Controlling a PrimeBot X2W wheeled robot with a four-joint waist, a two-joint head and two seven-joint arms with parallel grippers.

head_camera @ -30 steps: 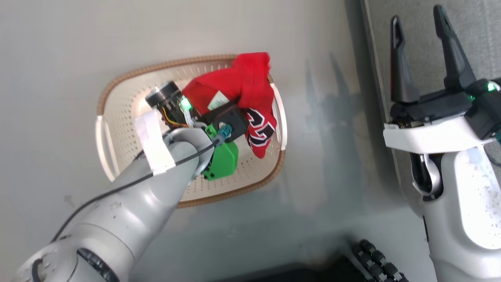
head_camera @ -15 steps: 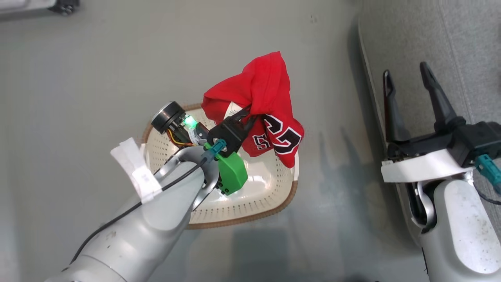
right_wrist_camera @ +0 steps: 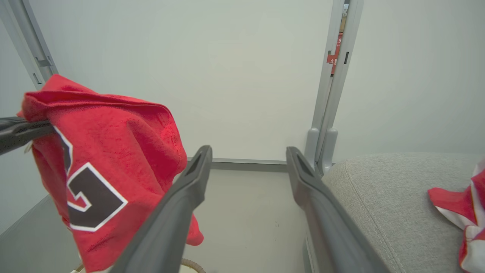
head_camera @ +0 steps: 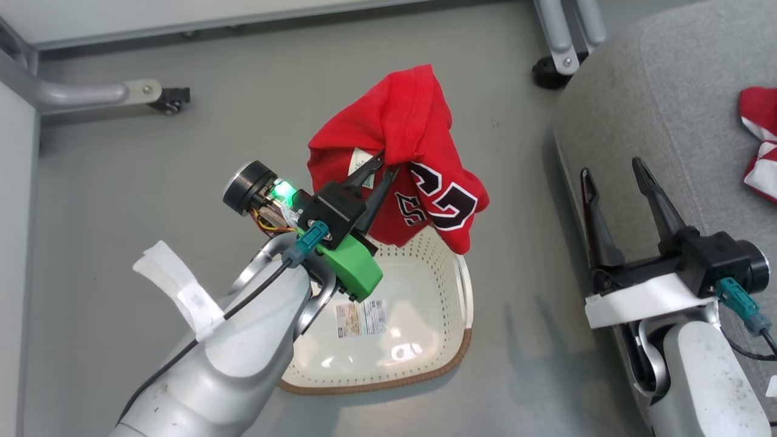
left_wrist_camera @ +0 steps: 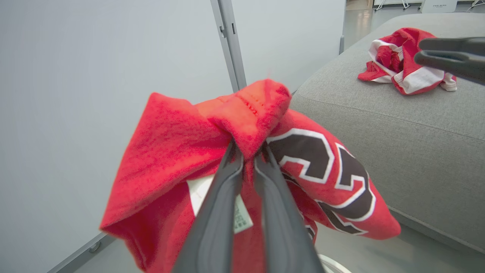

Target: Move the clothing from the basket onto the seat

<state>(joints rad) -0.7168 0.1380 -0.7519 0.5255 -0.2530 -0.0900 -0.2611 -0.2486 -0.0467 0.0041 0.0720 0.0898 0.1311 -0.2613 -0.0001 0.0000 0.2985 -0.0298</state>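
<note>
At the upper left of the head view a grey metal frame leg [head_camera: 91,94] with a small caster lies along the floor [head_camera: 152,200]. The left arm rises from the lower left. At centre, the left gripper [head_camera: 385,167] has its two dark fingers pinched almost together on a bunched fold of the red jersey [head_camera: 400,127]. The left wrist view shows the cloth squeezed between the tips, with the white neck label beside them. The jersey hangs in the air from that pinch, its black-and-white number facing right, and its lowest fold overlaps the top of the basket [head_camera: 440,273]. The basket sits on the floor below centre, its paper label [head_camera: 361,317] showing on the bottom.

Right of centre, the right gripper [head_camera: 612,168] points up the frame with its fingers spread wide and nothing between them. It lies over the left edge of the grey seat [head_camera: 668,97]. At the far right edge, a second red-and-white garment [head_camera: 762,139] lies crumpled on the seat.
</note>
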